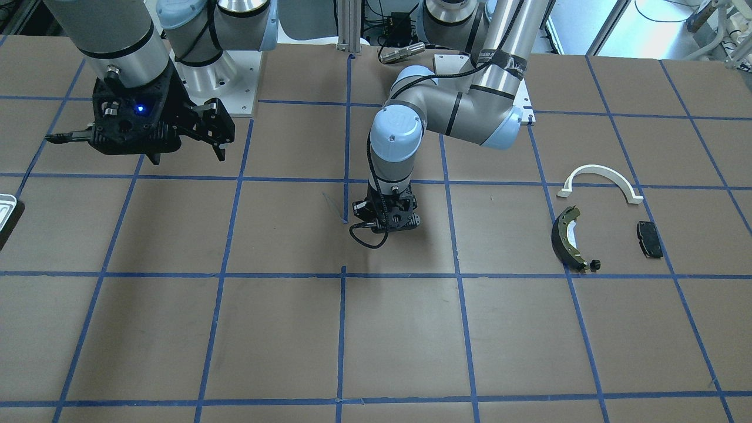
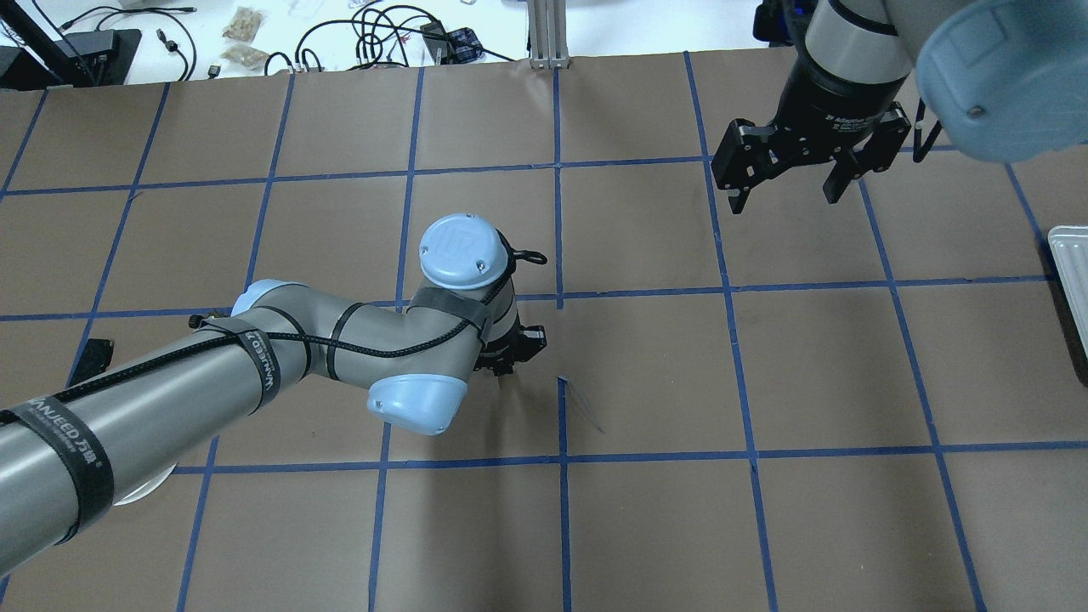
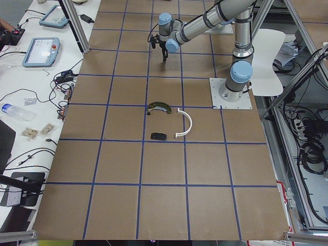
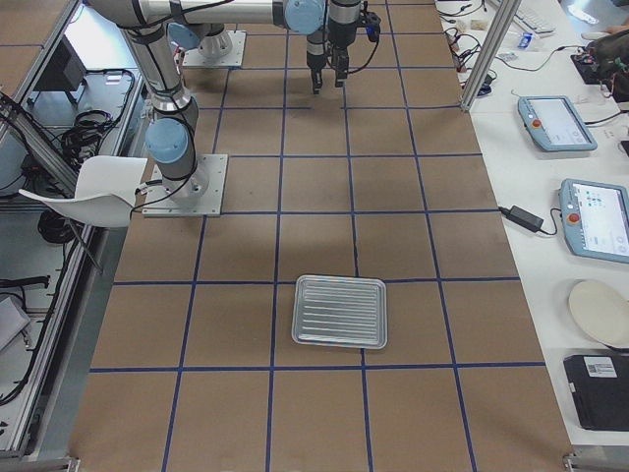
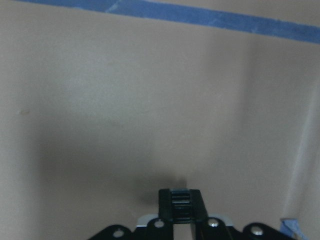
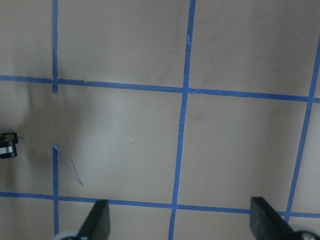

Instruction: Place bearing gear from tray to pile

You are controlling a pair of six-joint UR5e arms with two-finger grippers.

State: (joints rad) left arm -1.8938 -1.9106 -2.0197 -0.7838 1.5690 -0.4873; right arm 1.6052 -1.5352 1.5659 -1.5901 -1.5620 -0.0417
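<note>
The bearing gear (image 1: 594,264), a tiny black toothed wheel, lies on the table at the end of the dark brake shoe (image 1: 568,238) in the pile, beside the white arc (image 1: 602,179) and the black pad (image 1: 649,239). The tray (image 4: 340,311) looks empty; only its corner shows in the front view (image 1: 6,208). My left gripper (image 1: 386,229) points down near the table's middle, well away from the pile; its fingers (image 5: 180,200) are nearly shut, most likely on something small. My right gripper (image 2: 786,183) hovers open and empty between the middle and the tray.
Brown table paper with a blue tape grid; a torn tape end (image 2: 582,408) lies beside the left gripper. Cables and bags (image 2: 246,38) lie past the far edge. Pendants (image 4: 555,123) sit on the side bench.
</note>
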